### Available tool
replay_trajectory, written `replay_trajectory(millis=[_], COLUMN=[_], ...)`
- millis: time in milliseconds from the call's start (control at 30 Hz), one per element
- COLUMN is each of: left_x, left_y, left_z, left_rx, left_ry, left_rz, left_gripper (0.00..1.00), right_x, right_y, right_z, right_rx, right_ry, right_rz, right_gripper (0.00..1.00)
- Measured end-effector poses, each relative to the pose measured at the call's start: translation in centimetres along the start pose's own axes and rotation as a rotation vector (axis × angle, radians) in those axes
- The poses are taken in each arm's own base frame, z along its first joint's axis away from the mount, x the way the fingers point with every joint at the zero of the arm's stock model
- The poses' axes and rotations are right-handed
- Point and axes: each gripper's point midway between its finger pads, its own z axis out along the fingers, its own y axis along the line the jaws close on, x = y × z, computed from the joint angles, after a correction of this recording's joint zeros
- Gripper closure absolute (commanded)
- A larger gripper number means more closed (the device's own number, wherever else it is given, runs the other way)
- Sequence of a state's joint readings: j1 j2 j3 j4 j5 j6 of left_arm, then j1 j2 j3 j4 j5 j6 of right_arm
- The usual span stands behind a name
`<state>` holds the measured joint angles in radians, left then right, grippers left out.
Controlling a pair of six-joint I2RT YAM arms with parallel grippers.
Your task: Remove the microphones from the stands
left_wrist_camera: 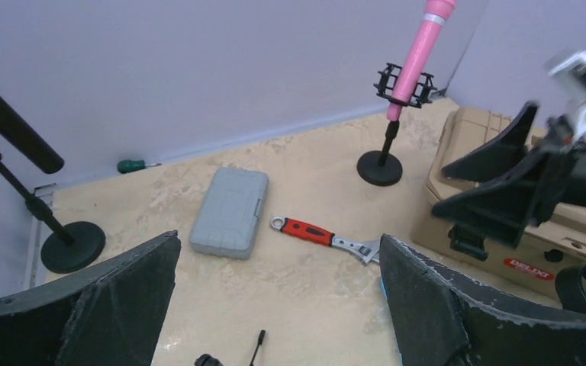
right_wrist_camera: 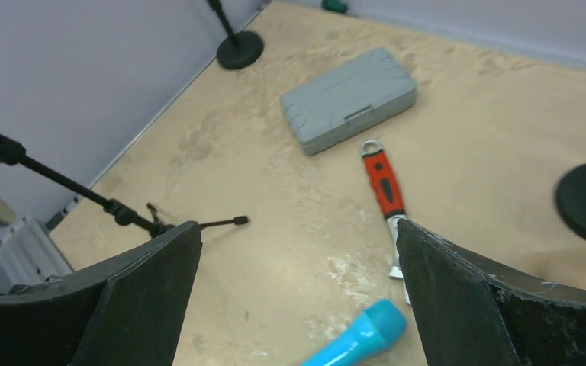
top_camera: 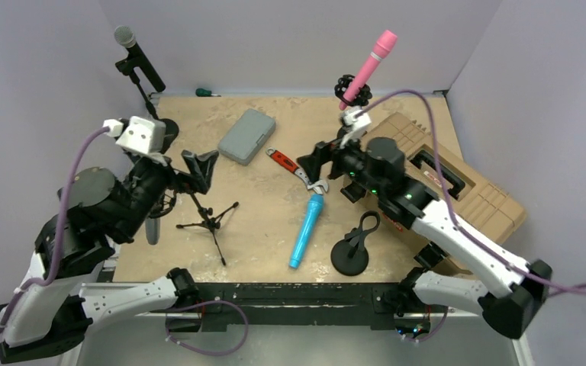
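Left end effector [top_camera: 200, 157] and right end effector [top_camera: 310, 156] both spread empty, with the pink plastic microphone [top_camera: 369, 67] tilted in its black metal stand [left_wrist_camera: 385, 145] off the right one's right side.

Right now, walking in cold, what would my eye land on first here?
Most likely the pink microphone, tilted upward in its stand at the back. After that comes the blue microphone lying flat near the middle. Just beyond its far end, the red wrench lies near a grey case.
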<state>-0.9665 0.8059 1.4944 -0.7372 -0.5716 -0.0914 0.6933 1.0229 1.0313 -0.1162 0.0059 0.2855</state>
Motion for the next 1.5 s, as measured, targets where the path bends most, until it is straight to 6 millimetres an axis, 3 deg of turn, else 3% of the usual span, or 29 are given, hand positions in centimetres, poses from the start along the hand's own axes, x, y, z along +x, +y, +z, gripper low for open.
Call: replay_trajectory(millis=[100, 233, 367, 500, 600, 767, 833, 1067, 1267, 1500], left_x=[-0.6, -0.2, -0.3, -1.2, -1.2, -0.5, 0.1, 2.0, 2.9, 3.3], left_y=[1.4, 2.8, 4.9, 7.6, 9.1, 10.7, 11.0, 11.3, 11.4, 11.2], left_z=[-1.3, -2.3, -4.2, -7.4, -9.3, -11.0, -11.3, -11.5, -11.7, -11.7], left_rx=[-0.031, -0.069, -0.121, -0.164, -0.182, -0.210, -0.219, -0.228, -0.229, -0.215], left_ry=[-0.031, -0.018, -0.015, -0.066, -0.091, -0.071, -0.048, 0.027, 0.064, 0.076], left_rz=[-0.011, 0.014, 0.029, -0.011, -0.033, -0.019, 0.000, 0.060, 0.088, 0.086], left_gripper=[0.00, 0.00, 0.00, 0.00, 0.00, 0.00, 0.00, 0.00, 0.00, 0.00], right_x=[3.1, 7.4, 11.2, 14.7, 17.0, 21.7, 22.7, 21.6, 20.8, 22.5], right_y=[3.2, 11.2, 17.6, 21.6, 22.7, 22.2, 21.9, 23.0, 22.1, 21.4], right_z=[3.4, 6.7, 8.1, 9.2, 10.4, 12.4, 12.7, 12.9, 14.2, 15.8], right_rx=[-0.075, -0.246, -0.372, -0.456, -0.480, -0.477, -0.475, -0.571, -0.632, -0.641], right_ry=[0.080, 0.169, 0.197, 0.182, 0.179, 0.241, 0.257, 0.232, 0.229, 0.274], right_rz=[-0.016, -0.041, -0.037, -0.027, -0.027, -0.046, -0.055, -0.046, -0.013, -0.008], right_gripper=[0.01, 0.01, 0.03, 0.05, 0.10, 0.15, 0.18, 0.29, 0.26, 0.21])
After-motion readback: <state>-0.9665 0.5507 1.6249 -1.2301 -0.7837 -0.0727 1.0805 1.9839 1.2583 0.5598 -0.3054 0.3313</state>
